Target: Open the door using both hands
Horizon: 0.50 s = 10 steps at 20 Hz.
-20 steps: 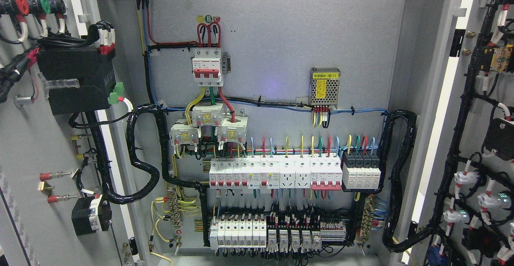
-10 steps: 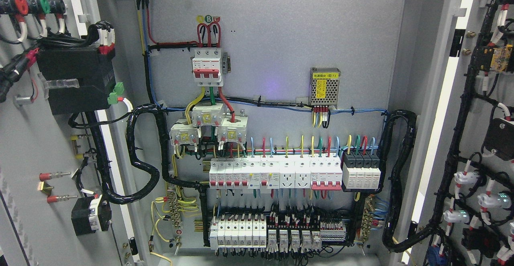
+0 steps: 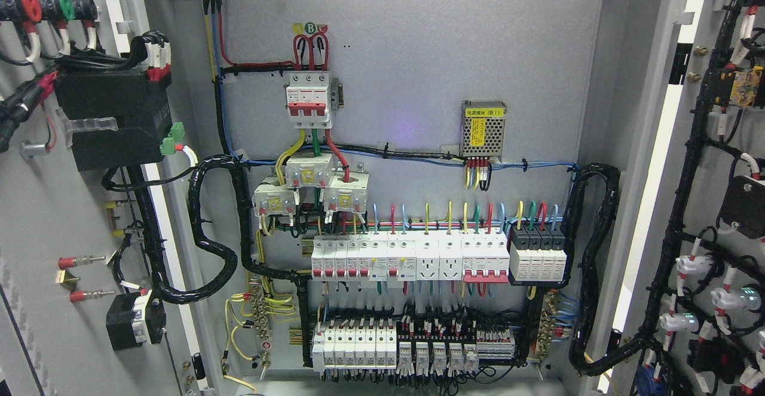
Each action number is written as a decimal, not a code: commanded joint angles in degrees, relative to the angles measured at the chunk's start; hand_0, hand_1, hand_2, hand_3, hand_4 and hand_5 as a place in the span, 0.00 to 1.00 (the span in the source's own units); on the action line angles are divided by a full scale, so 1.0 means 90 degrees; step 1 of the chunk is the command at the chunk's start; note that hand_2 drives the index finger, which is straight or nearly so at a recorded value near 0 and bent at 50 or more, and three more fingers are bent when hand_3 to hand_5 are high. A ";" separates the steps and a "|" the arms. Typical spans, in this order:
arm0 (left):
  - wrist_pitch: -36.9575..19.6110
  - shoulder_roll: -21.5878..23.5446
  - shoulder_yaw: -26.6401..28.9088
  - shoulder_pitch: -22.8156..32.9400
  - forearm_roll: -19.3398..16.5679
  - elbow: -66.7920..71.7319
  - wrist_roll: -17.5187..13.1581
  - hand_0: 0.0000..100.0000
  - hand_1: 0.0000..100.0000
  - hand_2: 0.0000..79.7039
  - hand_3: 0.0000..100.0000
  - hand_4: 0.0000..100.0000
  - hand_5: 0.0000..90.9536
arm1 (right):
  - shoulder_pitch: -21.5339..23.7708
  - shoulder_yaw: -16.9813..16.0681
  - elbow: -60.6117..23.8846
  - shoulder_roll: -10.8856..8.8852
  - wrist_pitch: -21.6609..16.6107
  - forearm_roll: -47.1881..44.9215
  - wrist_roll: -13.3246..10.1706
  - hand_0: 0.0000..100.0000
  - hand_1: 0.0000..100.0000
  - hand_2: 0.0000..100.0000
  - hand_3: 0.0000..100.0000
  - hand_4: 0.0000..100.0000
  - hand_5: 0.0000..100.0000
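- Head view: a grey electrical cabinet stands open, with its back panel facing the camera
- The left door is swung wide at the picture's left edge, its inner face showing; it carries a black box with a green connector beside it, and red and green round parts at the top corner
- The right door is swung wide at the picture's right edge, its inner face crossed by black wire bundles with white and red fittings
- Neither robot hand nor arm shows anywhere, so whether the fingers are spread, curled or holding something cannot be told
- High on the back panel sits a white three-pole breaker with red levers, red wires looping into its top
- To its right is a small metal mesh power supply with a yellow label
- Below the breaker three white current transformers sit close together
- A row of white breakers and sockets runs across the middle, ending in a black block at the right
- A lower row of terminals and relays lies near the bottom
- A thick black cable loom curves from the left door to the panel; another loops at the right side
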 commanded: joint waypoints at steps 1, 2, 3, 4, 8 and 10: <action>0.0002 -0.0215 0.0000 0.0000 -0.0007 -0.0185 0.0005 0.00 0.00 0.00 0.00 0.04 0.00 | 0.0741 -0.0651 -0.0465 -0.0153 -0.0123 0.0160 -0.0095 0.00 0.00 0.00 0.00 0.00 0.00; 0.0002 -0.0215 0.0000 0.0000 -0.0007 -0.0195 0.0005 0.00 0.00 0.00 0.00 0.04 0.00 | 0.0849 -0.0661 -0.0543 -0.0231 -0.0124 0.0315 -0.0105 0.00 0.00 0.00 0.00 0.00 0.00; 0.0002 -0.0215 -0.0009 0.0000 -0.0017 -0.0195 0.0005 0.00 0.00 0.00 0.00 0.04 0.00 | 0.0966 -0.0690 -0.0582 -0.0309 -0.0153 0.0549 -0.0154 0.00 0.00 0.00 0.00 0.00 0.00; 0.0002 -0.0215 -0.0009 0.0000 -0.0055 -0.0205 0.0005 0.00 0.00 0.00 0.00 0.04 0.00 | 0.1112 -0.0758 -0.0631 -0.0359 -0.0240 0.0764 -0.0231 0.00 0.00 0.00 0.00 0.00 0.00; -0.0008 -0.0215 -0.0058 0.0029 -0.0075 -0.0808 0.0014 0.00 0.00 0.00 0.00 0.04 0.00 | 0.1503 -0.0808 -0.0797 -0.0456 -0.0563 0.1030 -0.0330 0.00 0.00 0.00 0.00 0.00 0.00; 0.0021 -0.0244 -0.0136 0.0068 -0.0075 -0.1199 0.0024 0.00 0.00 0.00 0.00 0.04 0.00 | 0.1708 -0.0905 -0.0943 -0.0486 -0.0592 0.1030 -0.0330 0.00 0.00 0.00 0.00 0.00 0.00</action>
